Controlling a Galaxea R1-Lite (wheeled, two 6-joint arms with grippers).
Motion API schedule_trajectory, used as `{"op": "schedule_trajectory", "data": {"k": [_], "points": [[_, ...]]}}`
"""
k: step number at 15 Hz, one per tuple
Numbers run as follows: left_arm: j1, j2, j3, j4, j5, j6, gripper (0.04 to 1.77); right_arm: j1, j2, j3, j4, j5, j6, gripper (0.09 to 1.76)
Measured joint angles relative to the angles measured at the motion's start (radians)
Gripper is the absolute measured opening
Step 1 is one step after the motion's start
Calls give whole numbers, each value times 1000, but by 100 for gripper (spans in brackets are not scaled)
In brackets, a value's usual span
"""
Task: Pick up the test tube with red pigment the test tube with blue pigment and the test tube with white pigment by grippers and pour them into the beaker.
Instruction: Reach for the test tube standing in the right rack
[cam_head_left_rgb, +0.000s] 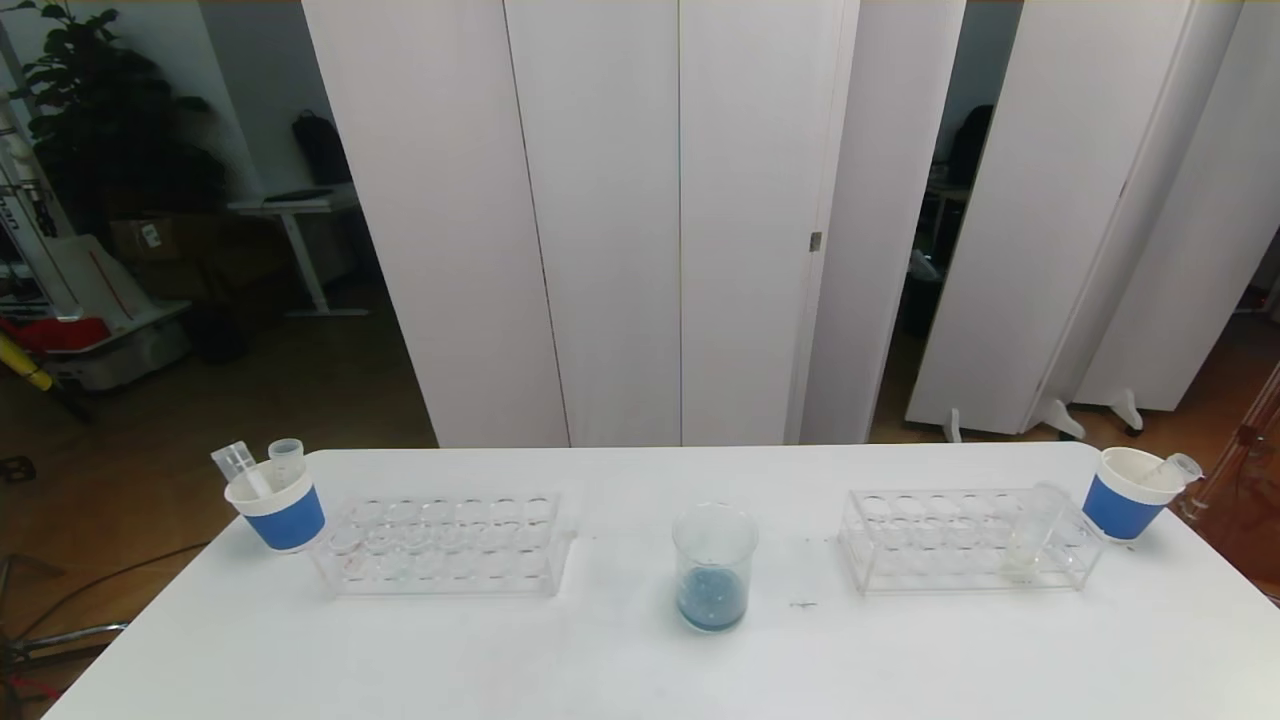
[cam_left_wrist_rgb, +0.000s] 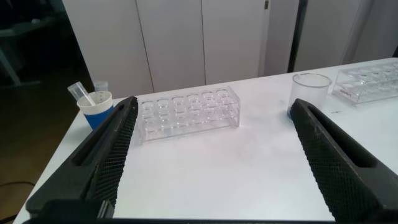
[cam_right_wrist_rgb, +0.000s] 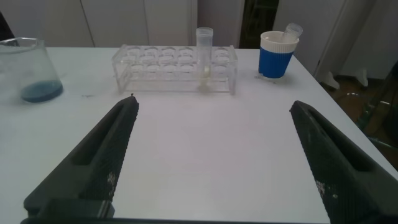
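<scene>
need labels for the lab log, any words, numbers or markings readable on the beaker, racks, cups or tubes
No text can be read anywhere.
Beaker: no scale or print legible.
Left rack, right rack: clear, no labels; a small reddish mark at the left rack's corner is too small to read.
Cups: plain blue bands, no print.

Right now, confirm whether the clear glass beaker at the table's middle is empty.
No: the clear glass beaker holds blue pigment at its bottom.
</scene>
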Motion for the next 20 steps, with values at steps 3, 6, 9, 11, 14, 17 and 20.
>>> {"op": "schedule_trajectory", "data": {"k": [3, 6, 9, 11, 14, 17, 20], "points": [[0, -84, 107, -2, 5, -4, 175, 0, 0, 0, 0, 0, 0, 175], [1, -113, 171, -12, 53, -8, 175, 0, 0, 0, 0, 0, 0, 175], [1, -120, 200, -2, 146, -2, 175, 0, 0, 0, 0, 0, 0, 175], [1, -121, 226, 11, 190, -2, 175, 0, 0, 0, 0, 0, 0, 175], [1, -121, 233, 10, 190, -7, 175, 0, 0, 0, 0, 0, 0, 175], [1, -121, 234, 18, 189, -9, 175, 0, 0, 0, 0, 0, 0, 175], [1, -121, 234, 18, 189, -9, 175, 0, 0, 0, 0, 0, 0, 175]]}}
